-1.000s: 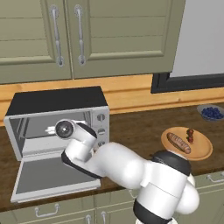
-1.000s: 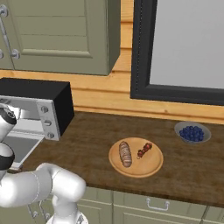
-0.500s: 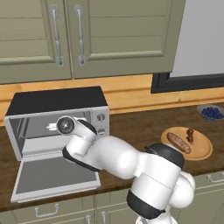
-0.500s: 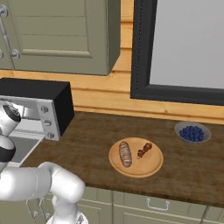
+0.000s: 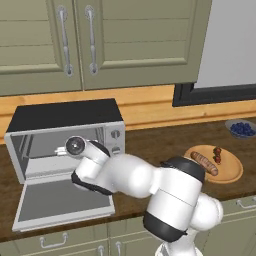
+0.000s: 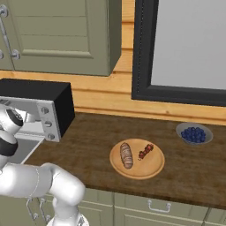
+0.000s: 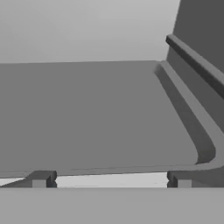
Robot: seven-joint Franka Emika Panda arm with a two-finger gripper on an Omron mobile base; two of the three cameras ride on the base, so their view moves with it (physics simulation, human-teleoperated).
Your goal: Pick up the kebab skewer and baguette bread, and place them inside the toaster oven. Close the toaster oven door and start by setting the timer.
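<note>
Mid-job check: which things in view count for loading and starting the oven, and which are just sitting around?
For the job:
kebab skewer
baguette bread
toaster oven
toaster oven door, dropped open

Just lying about:
wooden plate under the food
bowl of blueberries

A dark brown wooden bench (image 6: 190,164) runs along a wall of light wood planks (image 5: 150,102). Olive-green upper cupboards (image 5: 130,40) with long metal handles (image 5: 91,34) hang above it, and matching drawers (image 6: 154,212) sit below. A black-framed window (image 6: 185,48) with a pale grey pane stands to the right. The light is even and soft.
</note>
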